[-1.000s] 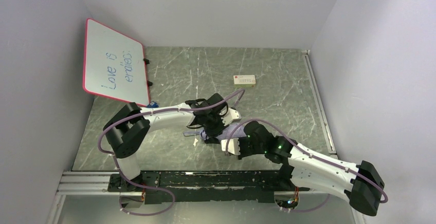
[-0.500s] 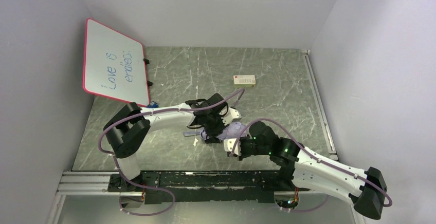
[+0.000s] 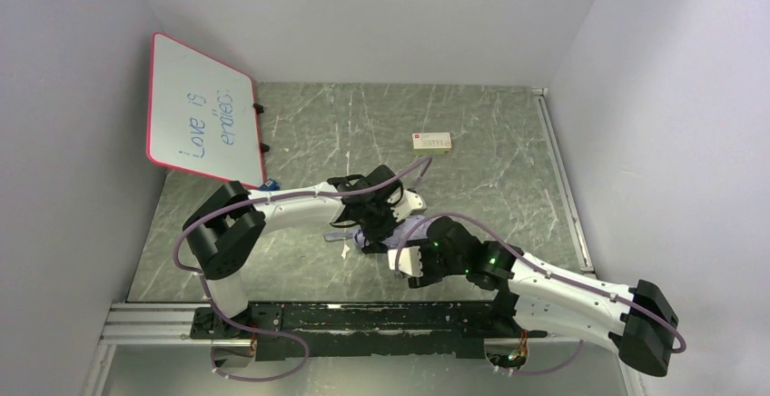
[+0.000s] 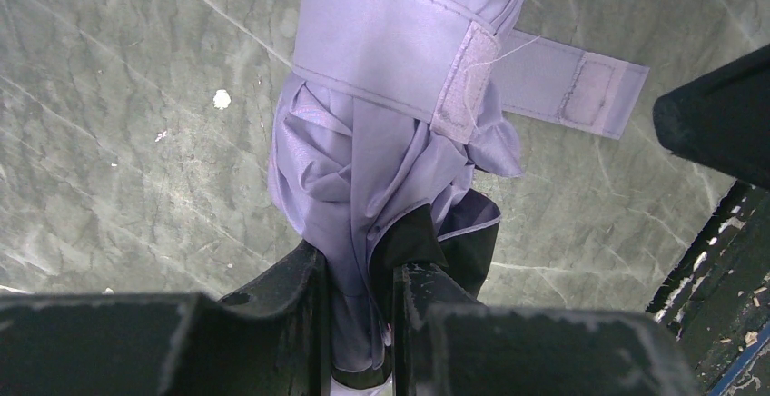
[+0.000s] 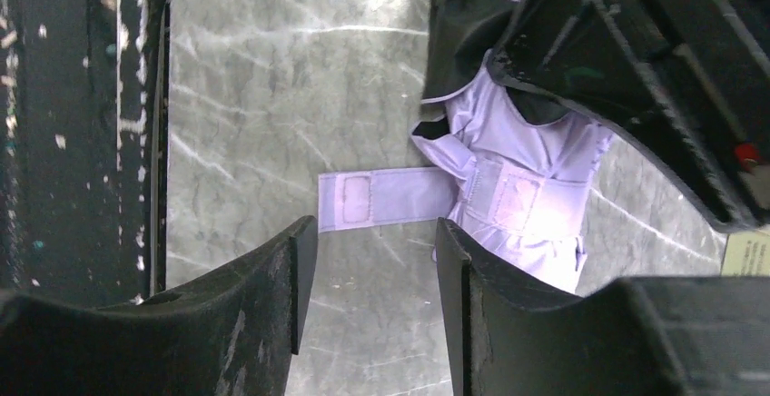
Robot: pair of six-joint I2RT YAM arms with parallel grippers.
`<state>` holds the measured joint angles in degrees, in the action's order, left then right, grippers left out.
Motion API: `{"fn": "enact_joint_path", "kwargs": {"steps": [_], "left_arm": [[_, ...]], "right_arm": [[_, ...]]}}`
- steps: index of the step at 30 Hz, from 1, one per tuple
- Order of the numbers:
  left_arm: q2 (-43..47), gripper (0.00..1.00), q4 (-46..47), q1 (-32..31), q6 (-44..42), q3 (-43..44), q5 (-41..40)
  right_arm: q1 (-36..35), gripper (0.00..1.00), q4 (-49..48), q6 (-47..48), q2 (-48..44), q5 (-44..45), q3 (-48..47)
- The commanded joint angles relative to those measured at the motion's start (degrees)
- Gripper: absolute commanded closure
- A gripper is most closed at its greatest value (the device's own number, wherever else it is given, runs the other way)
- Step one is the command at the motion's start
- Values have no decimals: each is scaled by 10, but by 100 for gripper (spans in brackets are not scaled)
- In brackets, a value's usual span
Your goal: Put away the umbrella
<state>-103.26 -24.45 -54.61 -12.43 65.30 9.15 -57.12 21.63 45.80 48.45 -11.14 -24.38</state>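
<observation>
Right arm: laid low from its near-right base, forearm running leftward. Right claw (image 5: 368,269) had its fingers spread partway, with nothing between them.

Strap (image 5: 386,198): Velcro-tipped free end, lying flat on the table (image 5: 272,96) just ahead of the right claw's fingertips, crosswise to them.

Left arm: stretched rightward from its near-left base, wrist bent downward. Left claw (image 4: 359,301) was closed nearly tight on the bunched fabric at one end of the umbrella (image 4: 390,114).

Umbrella: folded bundle, long axis running straight out ahead of the left claw in line with its fingers. The strap was wrapped across it, with the loose tab sticking out sideways towards the right claw.

Beyond both claws: a small box (image 3: 432,142) on the table and, far left, a red-framed whiteboard (image 3: 200,110).
</observation>
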Motion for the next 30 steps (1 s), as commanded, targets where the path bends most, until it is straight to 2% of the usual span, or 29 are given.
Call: {"fn": "enact_joint_path", "kwargs": {"steps": [1, 3, 5, 7, 12, 14, 15, 17, 19, 24, 27, 30], "left_arm": [[-63, 95, -51, 8, 9, -44, -90], [-62, 95, -51, 7, 10, -44, -91], [-62, 95, -51, 7, 10, -44, -91], [-62, 95, -51, 5, 11, -44, -90], [-62, 95, -52, 3, 12, -44, -91], [-62, 95, -52, 4, 15, -45, -91], [-62, 95, -51, 4, 16, -46, -99], [-60, 95, -51, 4, 19, -48, -110], [-59, 95, -50, 3, 22, -50, -113], [-70, 95, -56, 7, 24, -47, -137], [-72, 95, -58, 16, 29, -48, -149], [-70, 95, -59, 33, 33, -49, -153]], "right_arm": [[-6, 48, -31, -157, 1, 44, -48], [-15, 51, -62, -272, -1, 96, -56], [-47, 50, -103, -343, -9, 161, -54], [-116, 50, -146, -436, -3, 274, -55], [-259, 46, -150, -616, 95, 471, -94], [-319, 46, -162, -743, 119, 599, -89], [-330, 46, -135, -797, 133, 625, -99], [-337, 46, -10, -1005, 165, 646, -127], [-338, 45, 70, -1111, 195, 647, -146], [-322, 44, 148, -1189, 202, 646, -129], [-275, 43, 115, -1140, 166, 605, -99], [-200, 41, 45, -1045, 109, 548, -59]]}}
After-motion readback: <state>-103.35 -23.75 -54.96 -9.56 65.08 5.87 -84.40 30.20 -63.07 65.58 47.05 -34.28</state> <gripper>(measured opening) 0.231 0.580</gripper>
